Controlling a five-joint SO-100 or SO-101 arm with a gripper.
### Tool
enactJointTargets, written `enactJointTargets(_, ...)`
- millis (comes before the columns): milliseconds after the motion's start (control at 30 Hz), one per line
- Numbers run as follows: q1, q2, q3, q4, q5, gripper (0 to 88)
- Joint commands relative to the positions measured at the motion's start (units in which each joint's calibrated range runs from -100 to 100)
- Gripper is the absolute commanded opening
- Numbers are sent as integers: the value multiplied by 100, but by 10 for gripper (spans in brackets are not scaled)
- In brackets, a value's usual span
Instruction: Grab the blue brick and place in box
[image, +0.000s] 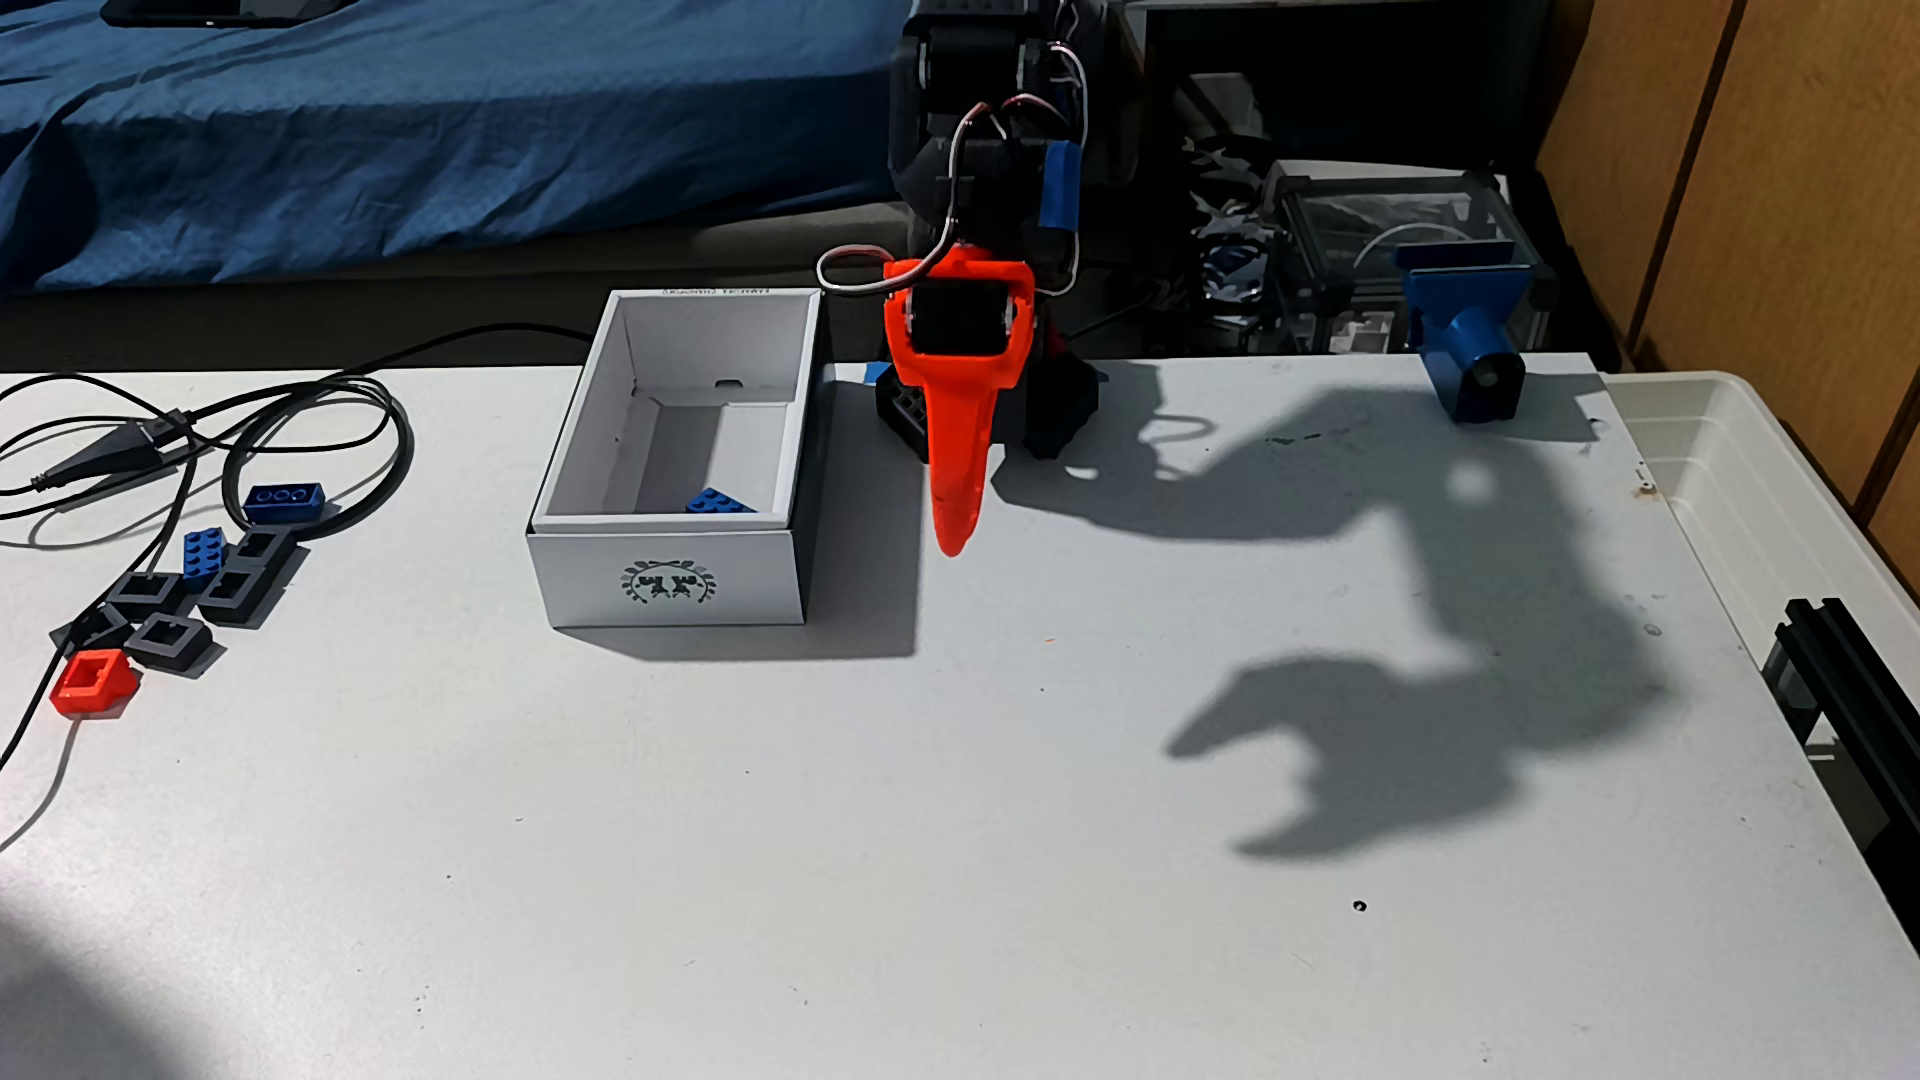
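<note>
Orange claw (951, 540) points down, holding nothing.

White box (665, 576), dark laurel-wreath emblem on front. Bright blue brick (719, 503) inside. Gripper (951, 540) orange; arm (977, 156) black. Table (935, 831) pale grey. At left: 2 blue bricks (204, 550), 1 red block (91, 682), dark grey blocks (166, 636), black cables (312, 415). Blue cloth (416, 125) behind.

On the surface (935, 831) there is 1 box (670, 576), white with an emblem. There are 3 blue bricks: 1 blue brick (719, 503) inside the box, 1 square blue brick (204, 552) and 1 darker blue brick (283, 502) at the left. There are 4 or 5 dark grey square frames (166, 639), 1 red block (91, 682), and 1 translucent bin (1756, 488).
</note>
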Motion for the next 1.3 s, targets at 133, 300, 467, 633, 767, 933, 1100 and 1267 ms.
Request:
enactJointTargets(133,-22,-552,1138,-1492,-8,196)
enactJointTargets(300,-134,-840,1750,-2233,-8,196)
enactJointTargets(467,-201,-1093,1981,-2319,-8,196)
enactJointTargets(633,-238,-1499,2282,-2328,-13,196)
enactJointTargets(767,-230,-2184,2673,-2328,18,196)
enactJointTargets(933,-201,-3233,3241,-2233,50,195)
enactJointTargets(1100,-112,-3926,3711,-2207,66,195)
enactJointTargets(1267,-8,-4172,3729,-1949,61,195)
